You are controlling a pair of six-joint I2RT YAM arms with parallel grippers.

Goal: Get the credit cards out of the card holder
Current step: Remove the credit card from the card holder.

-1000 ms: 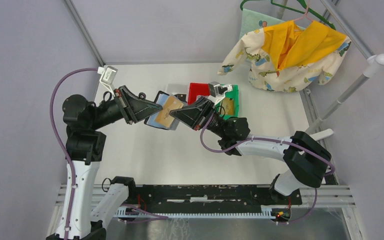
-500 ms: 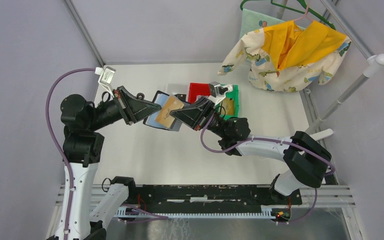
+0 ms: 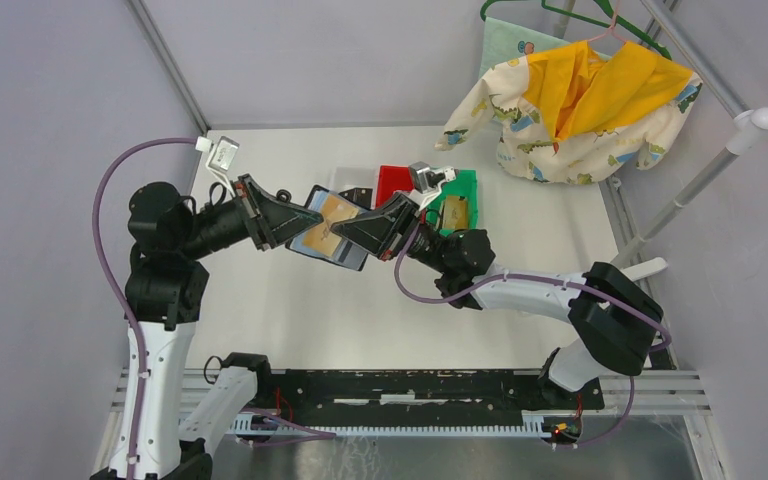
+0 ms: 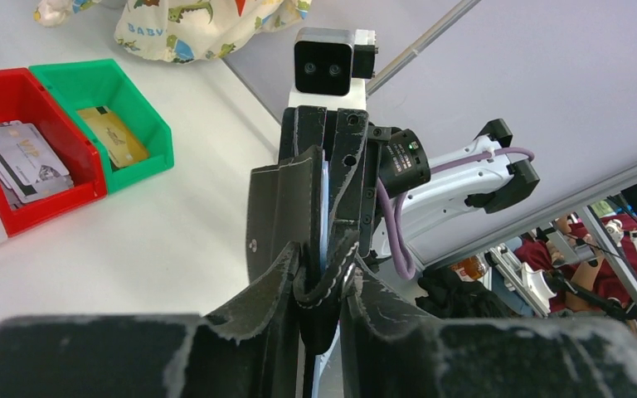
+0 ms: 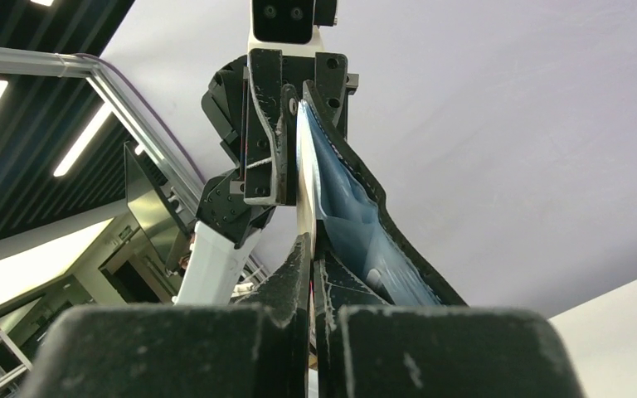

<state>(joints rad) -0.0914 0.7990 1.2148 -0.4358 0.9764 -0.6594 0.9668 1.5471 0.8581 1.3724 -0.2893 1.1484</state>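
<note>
The card holder (image 3: 312, 243) is held open above the table, black outside, blue-grey inside. My left gripper (image 3: 300, 222) is shut on its left edge; in the left wrist view the jaws (image 4: 323, 269) pinch the black stitched edge of the holder (image 4: 286, 203). A tan-gold credit card (image 3: 331, 221) lies in the open holder. My right gripper (image 3: 352, 232) is shut on this card's right end; in the right wrist view (image 5: 311, 249) the jaws pinch the thin card edge (image 5: 305, 195) beside the holder's blue lining (image 5: 352, 224).
A white bin (image 3: 345, 180), a red bin (image 3: 392, 180) and a green bin (image 3: 465, 190) stand behind the grippers. The red bin (image 4: 62, 104) holds silvery cards (image 4: 17, 157); the green bin (image 4: 137, 99) holds a gold card (image 4: 114, 137). Clothes (image 3: 570, 100) hang at the back right.
My right gripper has slid a little to the left with the tan card. The left arm and the holder have shifted slightly.
</note>
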